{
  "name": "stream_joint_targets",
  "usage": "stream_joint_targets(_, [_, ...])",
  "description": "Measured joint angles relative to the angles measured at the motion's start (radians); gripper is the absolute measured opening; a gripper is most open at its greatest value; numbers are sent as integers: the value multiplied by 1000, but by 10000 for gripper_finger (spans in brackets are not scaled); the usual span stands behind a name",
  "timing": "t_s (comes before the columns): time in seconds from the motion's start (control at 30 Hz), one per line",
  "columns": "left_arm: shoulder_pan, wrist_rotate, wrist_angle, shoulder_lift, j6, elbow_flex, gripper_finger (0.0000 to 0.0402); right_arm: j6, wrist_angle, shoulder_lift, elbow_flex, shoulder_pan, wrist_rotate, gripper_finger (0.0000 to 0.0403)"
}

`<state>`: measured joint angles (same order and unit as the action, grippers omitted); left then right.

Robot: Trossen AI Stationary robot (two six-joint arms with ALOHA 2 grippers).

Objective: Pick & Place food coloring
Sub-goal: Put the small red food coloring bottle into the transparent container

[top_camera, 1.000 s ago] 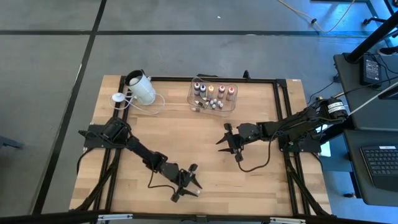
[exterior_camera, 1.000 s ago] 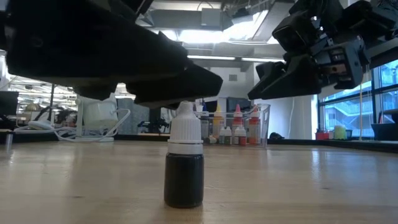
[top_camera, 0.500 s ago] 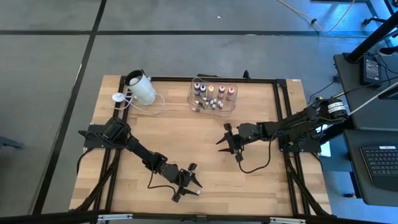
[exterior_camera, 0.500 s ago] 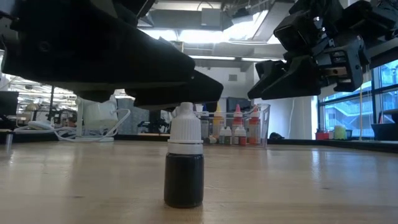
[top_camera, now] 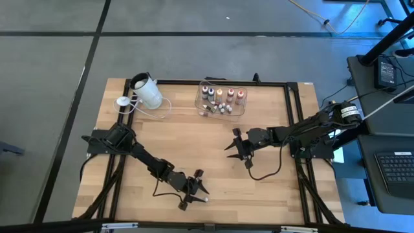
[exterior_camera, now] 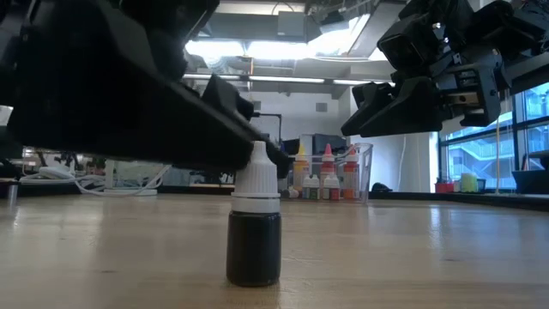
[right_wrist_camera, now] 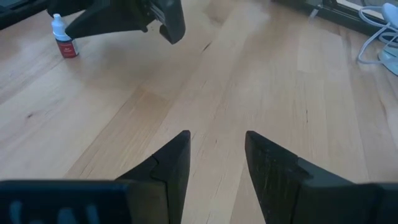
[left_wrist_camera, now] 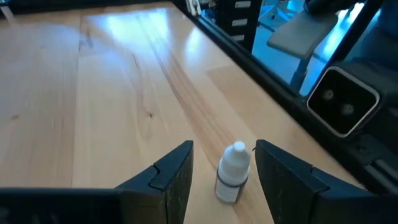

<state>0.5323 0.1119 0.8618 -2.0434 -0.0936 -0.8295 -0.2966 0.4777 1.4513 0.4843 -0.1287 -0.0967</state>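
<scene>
Food coloring bottle [left_wrist_camera: 233, 179] standing upright on the wooden table [top_camera: 194, 149] near its front edge, right between the partly open fingers of the left gripper [left_wrist_camera: 224, 171], not touching them, right gripper [top_camera: 237, 149] open too, waiting over the table's middle, more little bottles [top_camera: 222, 96] in the clear tub [top_camera: 223, 111] at the back

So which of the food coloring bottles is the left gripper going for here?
The lone bottle standing upright near the table's front edge, between the open fingers of the left gripper. All the other bottles sit in the clear tub at the far side.
</scene>
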Motion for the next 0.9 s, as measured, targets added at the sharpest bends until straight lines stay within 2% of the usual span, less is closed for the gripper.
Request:
stream_joint_targets(0.57, [-2,1,-23,-24,2,-2,168,-29,0,0,0,0,0,156])
stream_joint_targets(0.9, [-4,-30,-20,-98,2,-77,168,-67,4,0,0,2,0,156])
